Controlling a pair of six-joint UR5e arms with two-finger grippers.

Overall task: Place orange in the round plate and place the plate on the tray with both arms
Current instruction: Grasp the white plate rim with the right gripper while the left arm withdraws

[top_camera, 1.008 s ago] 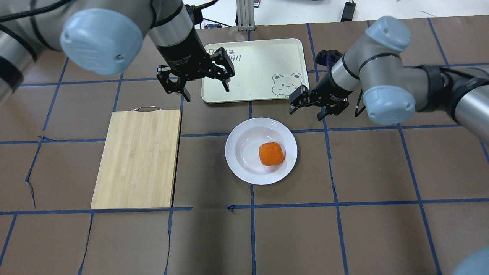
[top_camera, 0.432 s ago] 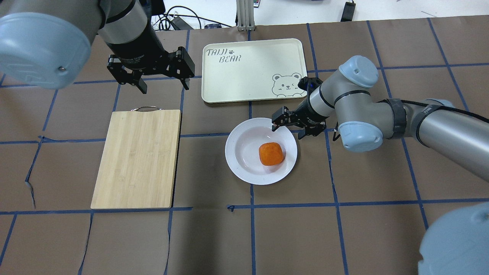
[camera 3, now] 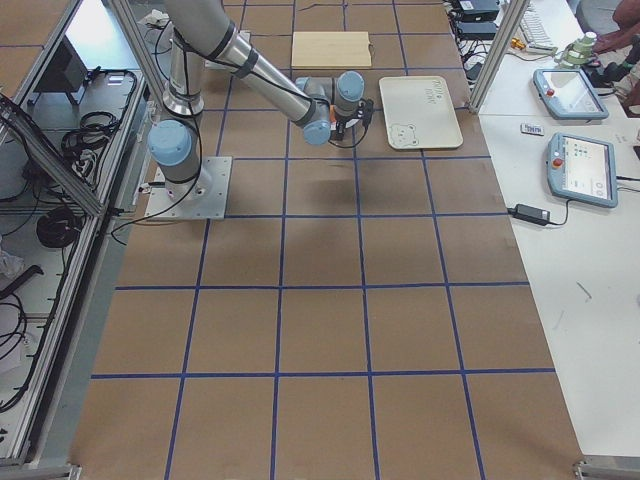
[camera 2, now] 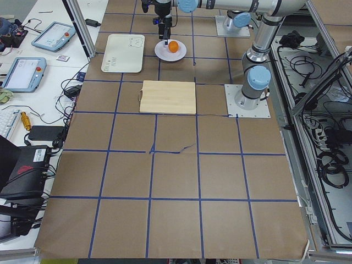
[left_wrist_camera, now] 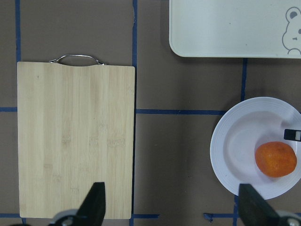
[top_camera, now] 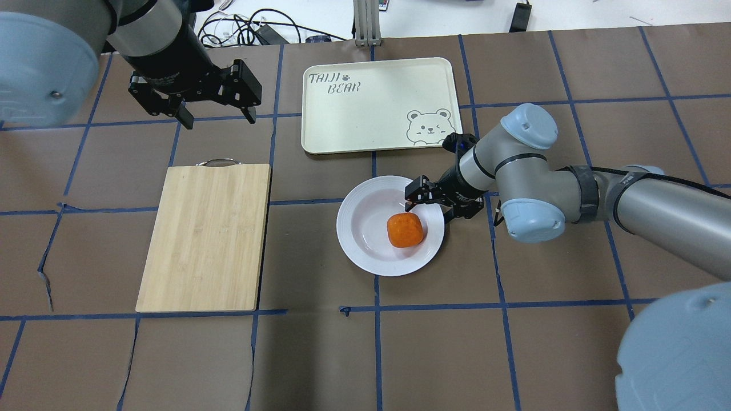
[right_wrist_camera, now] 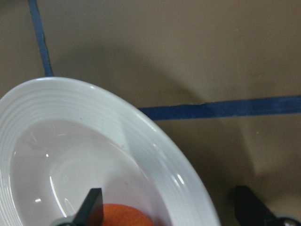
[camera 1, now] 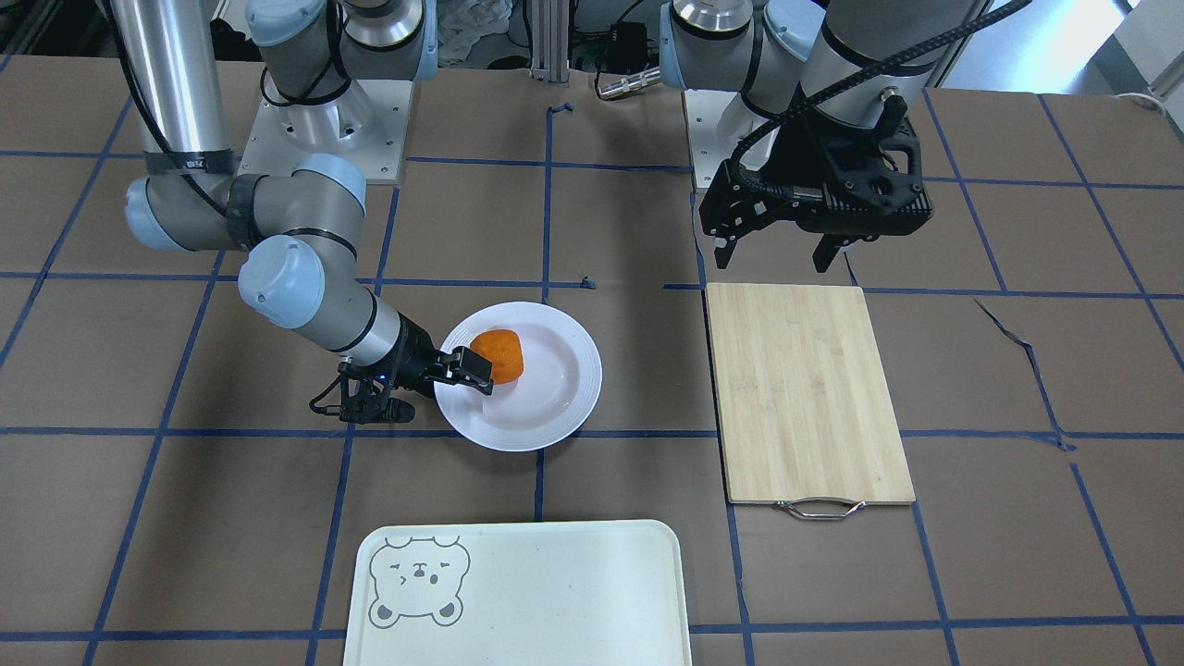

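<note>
Two silver-grey tubes, the right arm and the left arm, both with pale blue round caps at the joints. Black straps ring the right one, and a black cable trails along the left. Each ends in a black two-finger tool, the left tool and the right tool. The bases sit on white screwed plates.
</note>
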